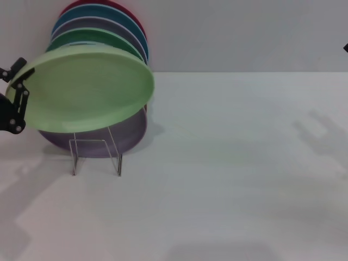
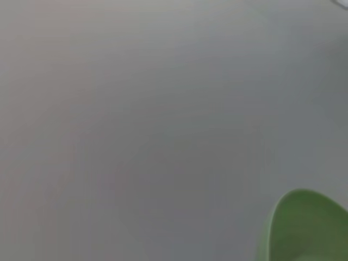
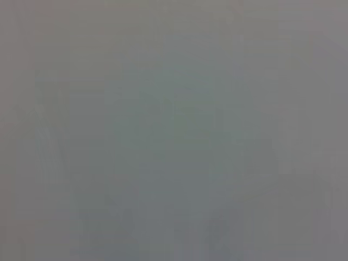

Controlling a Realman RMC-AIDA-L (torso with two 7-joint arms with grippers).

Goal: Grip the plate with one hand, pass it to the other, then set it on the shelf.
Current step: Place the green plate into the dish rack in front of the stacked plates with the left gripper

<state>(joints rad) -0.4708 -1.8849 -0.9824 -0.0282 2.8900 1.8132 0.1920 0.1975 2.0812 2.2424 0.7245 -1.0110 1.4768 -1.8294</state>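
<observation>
While the left end effector (image 1: 19,81) clamps the far-left rim of the plate (image 1: 87,89), the pale green disc hangs tilted just above the shelf (image 1: 97,155), overlapping the stack of plates (image 1: 103,27) leaning behind it. The grip sits at the very edge, so most of the plate's weight hangs out to the right; I judge it could pivot in the fingers or slip free if the arm moves sharply. Its lower edge passes close in front of the lilac plate (image 1: 117,136) resting on the shelf, and a careless sweep might knock that plate or drag the light wire shelf across the bench (image 1: 234,179). Only a dark sliver of the right end effector (image 1: 346,48) shows at the far right edge, well apart, and it is open. The placing needs only a short lowering onto the shelf, which leaves little time for the hold to loosen.
</observation>
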